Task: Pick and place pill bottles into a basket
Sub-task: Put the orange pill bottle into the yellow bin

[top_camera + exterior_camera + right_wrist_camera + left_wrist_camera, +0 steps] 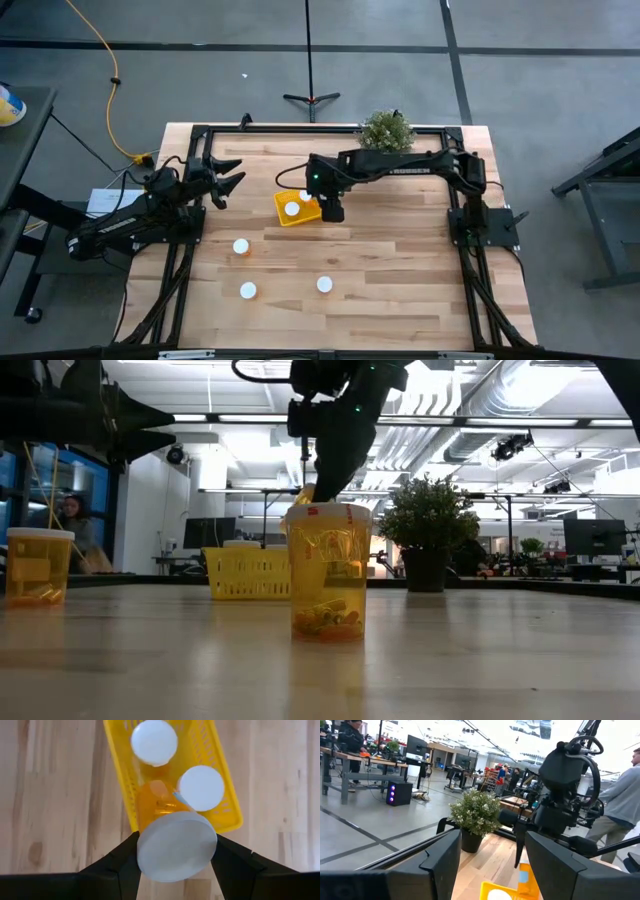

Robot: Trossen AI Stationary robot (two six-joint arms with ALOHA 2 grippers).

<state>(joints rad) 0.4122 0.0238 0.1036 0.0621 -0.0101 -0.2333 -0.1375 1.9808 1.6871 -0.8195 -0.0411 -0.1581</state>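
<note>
The yellow basket [284, 212] lies mid-table with two white-capped pill bottles [154, 741] [201, 787] standing in it. My right gripper [176, 844] hangs over the basket's right end [331, 208], shut on a third orange pill bottle [159, 804]. Three more bottles stand on the table nearer the front [241, 246] [247, 290] [324, 284]. My left gripper [236, 173] is open and empty, held above the table's left side. My right gripper pinches the bottle by its white cap's rim [145, 851], one finger on each side. The fingers come from above, pointing down. The bottle hangs below them, slightly tilted, its orange body [156, 800] reaching down over the basket's wall; whether its bottom touches the basket is hidden.
A green potted plant [386, 130] stands at the table's far edge, right of the basket. In the low view one bottle [327, 570] stands close in front and another at the left [38, 565]. A person [625, 795] stands beyond the table.
</note>
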